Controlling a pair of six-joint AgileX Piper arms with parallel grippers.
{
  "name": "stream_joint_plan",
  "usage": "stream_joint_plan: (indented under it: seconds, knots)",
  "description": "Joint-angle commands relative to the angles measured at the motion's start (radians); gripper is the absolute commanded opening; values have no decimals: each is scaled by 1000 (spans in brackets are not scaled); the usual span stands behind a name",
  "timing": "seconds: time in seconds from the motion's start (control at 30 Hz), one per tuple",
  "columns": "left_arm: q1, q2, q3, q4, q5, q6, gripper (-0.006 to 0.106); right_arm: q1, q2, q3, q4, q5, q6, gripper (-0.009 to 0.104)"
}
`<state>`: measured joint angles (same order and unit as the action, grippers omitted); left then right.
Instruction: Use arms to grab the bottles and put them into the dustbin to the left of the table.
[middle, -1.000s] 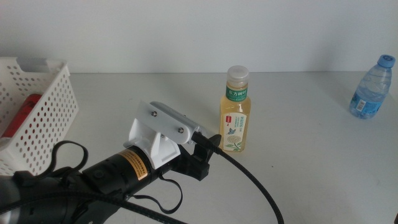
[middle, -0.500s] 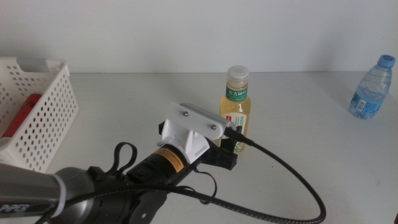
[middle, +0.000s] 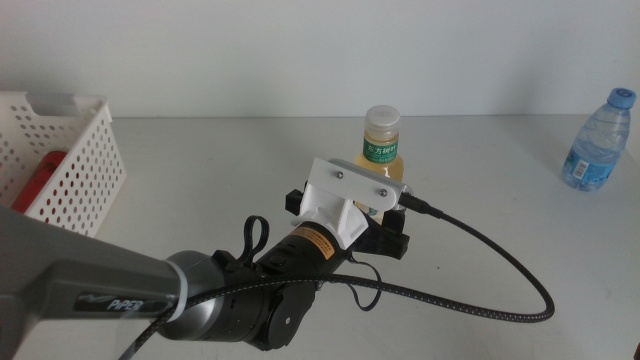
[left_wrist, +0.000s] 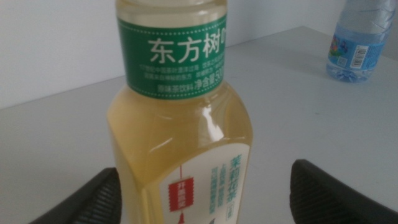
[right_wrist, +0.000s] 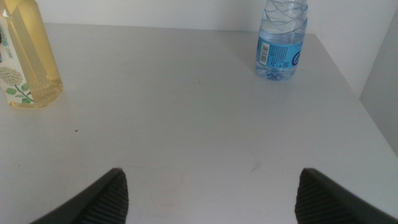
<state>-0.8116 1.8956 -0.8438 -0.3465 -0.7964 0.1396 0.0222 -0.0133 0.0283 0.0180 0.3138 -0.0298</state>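
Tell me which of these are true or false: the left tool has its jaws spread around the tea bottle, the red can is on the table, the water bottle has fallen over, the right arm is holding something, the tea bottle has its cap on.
1. The left tool has its jaws spread on either side of the yellow tea bottle. True.
2. The red can stands on the table. False: it lies in the white basket.
3. The water bottle has fallen over. False: it stands upright.
4. The right tool holds something. False: it is open and empty.
5. The tea bottle has its cap on. True.
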Motion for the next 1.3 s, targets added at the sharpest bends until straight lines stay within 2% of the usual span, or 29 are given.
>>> stream_joint_plan:
  seconds: [0.0, 0.4, 0.67, 1.07, 1.17, 1.27]
  knots:
    - [-5, -20, -56, 2, -75, -19, 91, -8, 4, -9, -12, -74, -11, 70]
    - [27, 115, -209, -2, -68, -34, 91, -8, 4, -9, -12, -74, -11, 70]
    - [77, 144, -254, 69, -54, -33, 91, -8, 4, -9, -12, -74, -11, 70]
    - [116, 155, -276, 92, -28, -89, 90, -8, 4, -9, -12, -74, -11, 70]
    - [126, 158, -280, 102, -19, -140, 82, -8, 4, -9, -12, -74, -11, 70]
    - [136, 158, -279, 188, -6, -149, 60, -8, 4, -9, -12, -74, -11, 70]
